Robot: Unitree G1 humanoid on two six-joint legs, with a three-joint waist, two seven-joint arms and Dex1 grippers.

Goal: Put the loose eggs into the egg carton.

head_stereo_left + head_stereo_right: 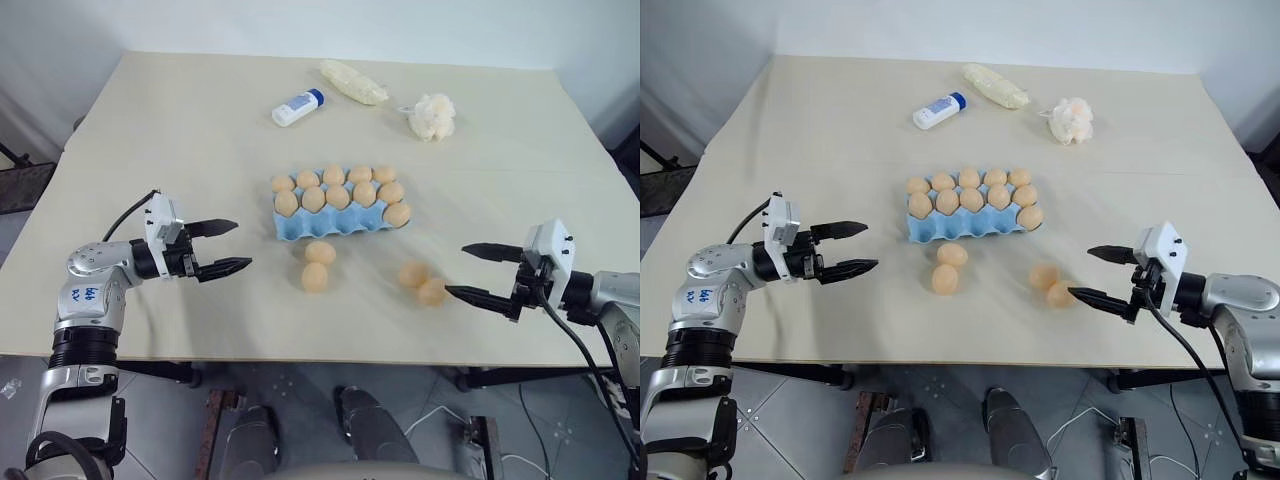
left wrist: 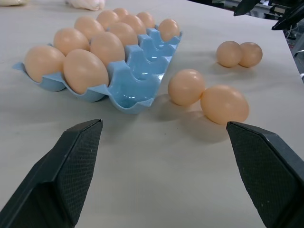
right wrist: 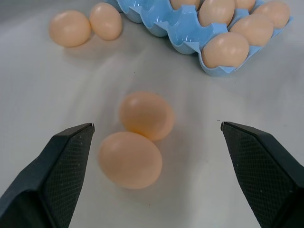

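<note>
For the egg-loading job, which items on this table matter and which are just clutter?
Belongs to the job:
- four loose eggs, lying as two pairs
- egg carton, front row of cups empty but for one egg
- left gripper and right gripper, both open

Just lying about:
- white bottle
- fluffy puff ball
- wrapped pale bundle

I count four loose tan-brown oval eggs on the tabletop: two [image 1: 320, 252] [image 1: 315, 277] touching in one pair, two [image 1: 413, 274] [image 1: 432, 292] in another. One light blue moulded egg carton [image 1: 335, 224] holds eleven more eggs. Beyond it I see one white bottle with a blue cap [image 1: 297, 107], one fluffy cream puff ball [image 1: 432, 116] and one pale wrapped bundle [image 1: 353, 82].
</note>
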